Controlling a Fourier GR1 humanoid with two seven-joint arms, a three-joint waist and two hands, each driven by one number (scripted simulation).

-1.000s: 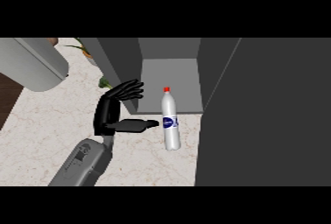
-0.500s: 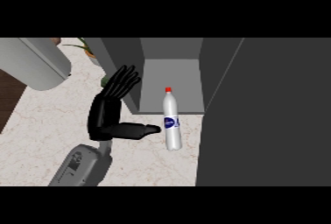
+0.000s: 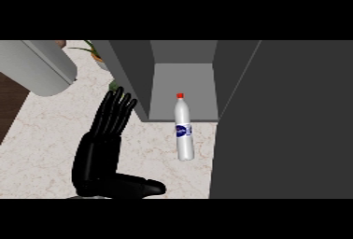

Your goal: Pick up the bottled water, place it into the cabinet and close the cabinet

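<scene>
Standing bottled water point(image 3: 183, 133) before open cabinet point(image 3: 180, 91), outside.

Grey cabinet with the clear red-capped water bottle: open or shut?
Open: the grey cabinet shows its bare interior, its door swung aside, and the clear bottle stands at its front edge.

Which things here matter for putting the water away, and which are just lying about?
For the job: bottled water, standing on the counter; open cabinet; cabinet door; open hand, beside the bottle, not touching it.
Just lying about: potted plant; grey rounded appliance.
</scene>
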